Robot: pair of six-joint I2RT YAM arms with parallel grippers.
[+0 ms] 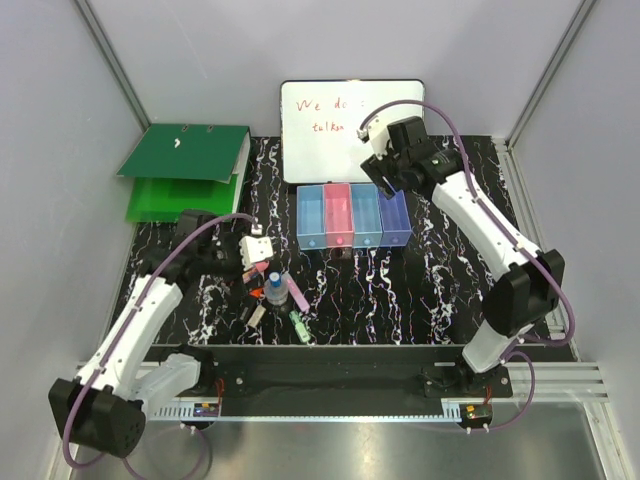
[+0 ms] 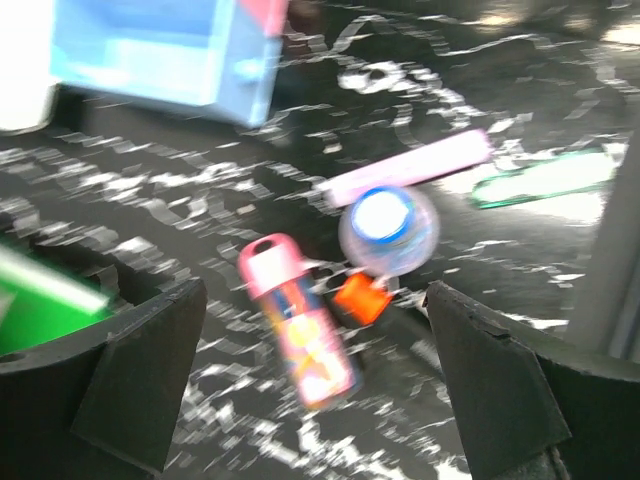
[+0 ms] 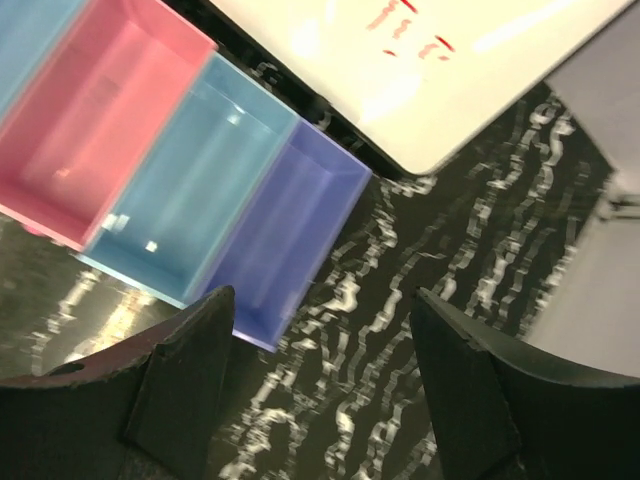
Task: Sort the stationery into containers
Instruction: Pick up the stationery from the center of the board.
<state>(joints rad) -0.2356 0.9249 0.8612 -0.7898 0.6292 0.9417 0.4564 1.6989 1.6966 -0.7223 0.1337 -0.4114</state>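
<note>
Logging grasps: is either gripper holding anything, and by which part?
Nothing is held: the left gripper and right gripper both stand open and empty.

Four bins (image 1: 352,216), six stationery items (image 1: 276,291), one whiteboard (image 1: 335,125), one binder (image 1: 188,160)

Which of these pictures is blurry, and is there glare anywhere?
Top external view: sharp and evenly lit. Left wrist view: smeared, likely by camera motion, so the pink-capped tube and clear blue-capped bottle look soft. Right wrist view: mildly blurred, with glare bleaching the white whiteboard with red writing.
</note>
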